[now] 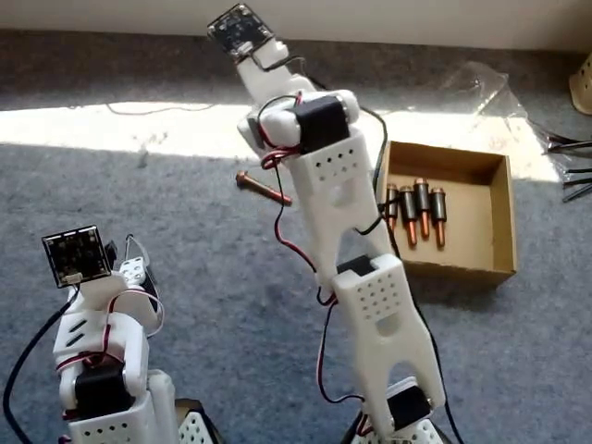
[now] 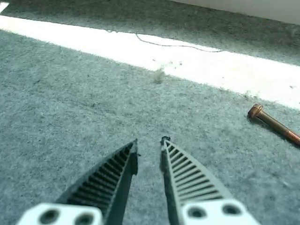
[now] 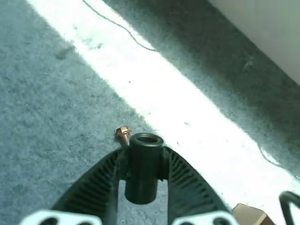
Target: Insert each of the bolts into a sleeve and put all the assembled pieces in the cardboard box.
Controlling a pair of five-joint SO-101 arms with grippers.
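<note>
The right gripper (image 3: 143,154) is clamping a black sleeve (image 3: 142,174) between its fingers, with the sleeve's open bore pointing out past the fingertips. A copper bolt (image 1: 263,188) is lying on the grey carpeted worktop (image 1: 203,314), close beyond the sleeve. The left gripper (image 2: 149,151) is hovering low over the carpet, jaws parted only narrowly and holding nothing, apart from the bolt. A cardboard box (image 1: 495,222) is sitting beside the right arm, with four assembled pieces (image 1: 416,211) lying side by side inside it.
</note>
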